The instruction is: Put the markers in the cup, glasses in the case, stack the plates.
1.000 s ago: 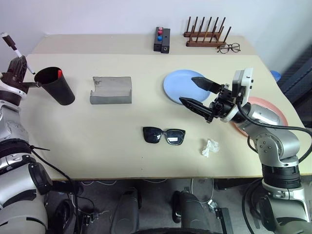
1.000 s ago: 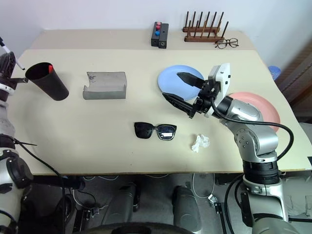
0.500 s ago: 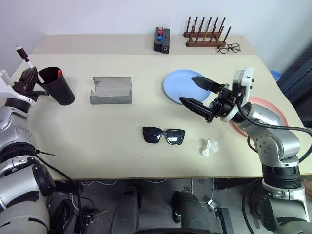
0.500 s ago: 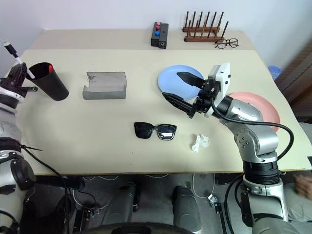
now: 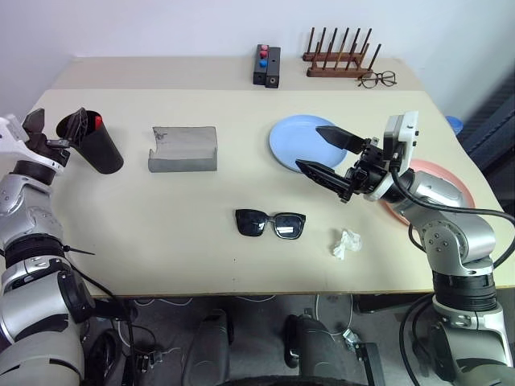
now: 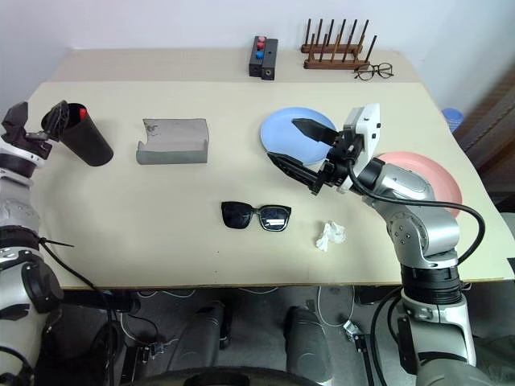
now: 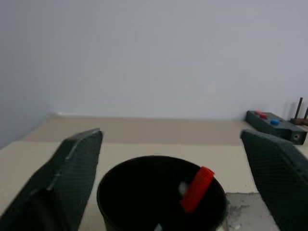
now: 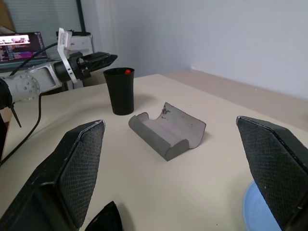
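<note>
**Left end effector released at the cup, right one idle and spread over the blue plate**

Left end effector (image 5: 55, 129) is at the far left bench (image 5: 185, 233) edge, fingers spread wide, nothing between them, right at the rim of the black cup (image 5: 98, 145). Left wrist view looks straight into the cup: red-capped marker (image 7: 197, 188) leans against the inside wall, and something white sits lower in there, too blurred to call.

Next right, the grey case (image 5: 183, 149) lies open and empty, near the cup but not touching. Sunglasses (image 5: 271, 223) sit nearer the front edge, mid bench, folded, lenses up, well apart from the case.

Light blue plate (image 5: 294, 141) is right of centre. Right end effector (image 5: 320, 153) hangs above its near edge, fingers wide apart, empty, pointing toward the left side. Small crumpled white scrap (image 5: 346, 242) lies on the bench below it. Pink plate (image 5: 451, 189) is at the right edge, partly hidden by the right arm; plates are separate, not stacked.

Back edge: black box with red and blue buttons (image 5: 268, 64), wooden peg rack (image 5: 339, 55), wire-framed eyeglasses (image 5: 378, 79) just beside the rack.
</note>
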You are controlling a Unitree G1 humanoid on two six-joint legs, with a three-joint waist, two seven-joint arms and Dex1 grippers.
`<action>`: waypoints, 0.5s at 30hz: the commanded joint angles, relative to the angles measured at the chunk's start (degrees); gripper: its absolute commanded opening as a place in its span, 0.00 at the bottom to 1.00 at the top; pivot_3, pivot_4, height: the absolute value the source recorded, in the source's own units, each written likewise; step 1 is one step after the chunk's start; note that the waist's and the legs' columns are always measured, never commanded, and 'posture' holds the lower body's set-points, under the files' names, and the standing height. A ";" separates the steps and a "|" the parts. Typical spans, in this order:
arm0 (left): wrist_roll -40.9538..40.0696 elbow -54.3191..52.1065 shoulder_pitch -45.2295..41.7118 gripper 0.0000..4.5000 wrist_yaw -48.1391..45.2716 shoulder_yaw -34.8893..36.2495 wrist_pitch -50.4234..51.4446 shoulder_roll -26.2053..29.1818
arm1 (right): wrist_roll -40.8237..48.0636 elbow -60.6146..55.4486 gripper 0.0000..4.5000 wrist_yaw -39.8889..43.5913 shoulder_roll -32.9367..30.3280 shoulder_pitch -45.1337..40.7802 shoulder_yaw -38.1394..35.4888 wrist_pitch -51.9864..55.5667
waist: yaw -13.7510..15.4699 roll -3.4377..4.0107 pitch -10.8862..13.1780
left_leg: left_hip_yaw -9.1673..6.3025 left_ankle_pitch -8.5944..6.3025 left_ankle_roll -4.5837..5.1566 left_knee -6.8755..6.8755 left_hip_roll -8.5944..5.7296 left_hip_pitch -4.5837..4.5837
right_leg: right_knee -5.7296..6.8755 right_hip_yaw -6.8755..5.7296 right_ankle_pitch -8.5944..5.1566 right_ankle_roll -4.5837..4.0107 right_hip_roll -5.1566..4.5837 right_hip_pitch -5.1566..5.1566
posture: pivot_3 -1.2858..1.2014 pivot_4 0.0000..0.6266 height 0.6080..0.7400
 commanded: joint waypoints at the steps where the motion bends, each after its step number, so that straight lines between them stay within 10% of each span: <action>1: -1.10 -4.36 -0.81 1.00 -0.30 0.39 -0.09 0.81 | 0.03 -2.20 1.00 0.02 -0.40 -0.78 -0.41 -0.65 | 0.00 0.00 0.00 | 0.00 0.00 0.00 0.00 0.00 0.00 | 0.00 0.00 0.00 0.00 0.00 0.00 | 0.52 0.24 1.00; 15: 3.00 -25.55 -1.48 1.00 -16.73 -19.24 21.07 1.31 | -4.21 4.57 1.00 1.48 -2.55 -2.07 -0.72 -2.27 | 0.05 0.00 0.00 | 0.00 0.00 0.00 0.02 0.00 0.00 | 0.00 0.00 -0.01 -0.01 0.00 0.02 | 0.52 0.24 1.00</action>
